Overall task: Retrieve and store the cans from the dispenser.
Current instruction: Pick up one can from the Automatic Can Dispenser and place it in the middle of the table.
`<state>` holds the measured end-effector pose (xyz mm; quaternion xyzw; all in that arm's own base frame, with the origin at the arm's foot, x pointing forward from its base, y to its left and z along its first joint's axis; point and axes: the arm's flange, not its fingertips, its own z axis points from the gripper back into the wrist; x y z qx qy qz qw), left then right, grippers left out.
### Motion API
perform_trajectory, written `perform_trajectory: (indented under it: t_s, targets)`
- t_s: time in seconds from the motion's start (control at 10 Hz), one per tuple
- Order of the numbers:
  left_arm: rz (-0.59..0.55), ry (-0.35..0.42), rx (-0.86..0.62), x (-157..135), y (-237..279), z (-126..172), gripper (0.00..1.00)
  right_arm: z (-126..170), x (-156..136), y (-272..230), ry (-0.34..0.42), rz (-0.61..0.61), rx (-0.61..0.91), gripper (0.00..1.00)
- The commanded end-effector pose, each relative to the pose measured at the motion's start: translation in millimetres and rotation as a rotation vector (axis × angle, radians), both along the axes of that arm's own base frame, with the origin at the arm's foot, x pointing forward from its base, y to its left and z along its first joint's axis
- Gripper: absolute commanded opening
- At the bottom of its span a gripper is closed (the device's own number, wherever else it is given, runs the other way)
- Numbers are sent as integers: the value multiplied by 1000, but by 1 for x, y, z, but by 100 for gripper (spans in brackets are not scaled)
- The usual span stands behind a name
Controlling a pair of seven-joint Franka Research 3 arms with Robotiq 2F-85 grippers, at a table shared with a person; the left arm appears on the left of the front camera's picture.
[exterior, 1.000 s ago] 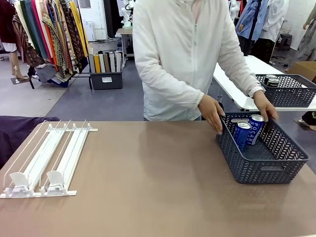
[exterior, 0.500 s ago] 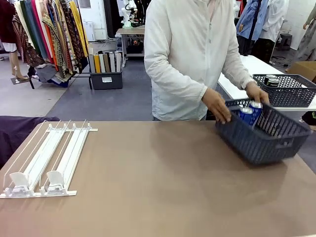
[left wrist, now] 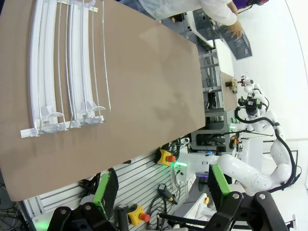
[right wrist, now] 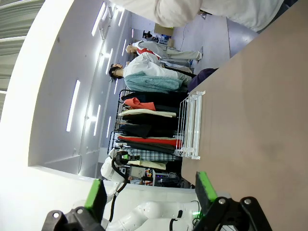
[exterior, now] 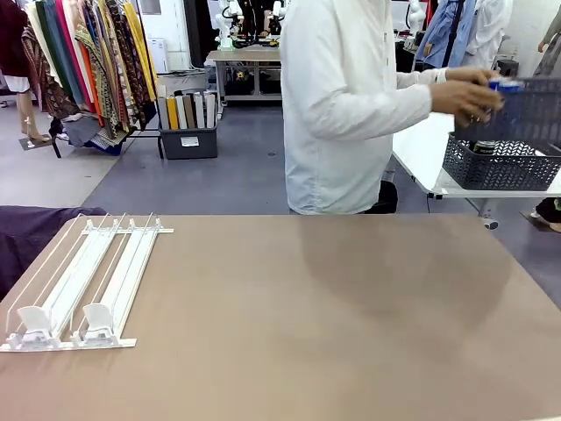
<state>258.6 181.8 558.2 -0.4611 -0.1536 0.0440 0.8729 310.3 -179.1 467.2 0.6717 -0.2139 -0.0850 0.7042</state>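
Two lanes make the dispenser (exterior: 83,285), which lies flat on the left part of the table (exterior: 298,324), its front lip at the near edge and two white pusher blocks (exterior: 66,320) just behind that lip. Both lanes hold nothing. To the right of the dispenser the brown top is bare. Farther right, behind the far edge, a person (exterior: 346,105) in a white shirt is turned away and holds a grey basket (exterior: 517,110) in the air with both hands (exterior: 465,95); a blue can (exterior: 501,85) shows at its rim. This basket is above another basket (exterior: 500,162) on a white table beyond. Left gripper (left wrist: 161,187) is spread wide and pinches nothing, above the near edge. Right gripper (right wrist: 149,190) is also spread and free.
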Motion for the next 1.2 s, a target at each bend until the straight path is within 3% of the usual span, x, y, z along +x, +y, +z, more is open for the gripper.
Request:
perform_trajectory:
  t_s: [0.0, 1.1]
  targets:
    - [4, -8, -20, 0, -1, 2, 100, 1, 0, -1, -20, 9, -17, 100]
    - [4, -8, -20, 0, -1, 2, 100, 1, 0, -1, -20, 9, -17, 100]
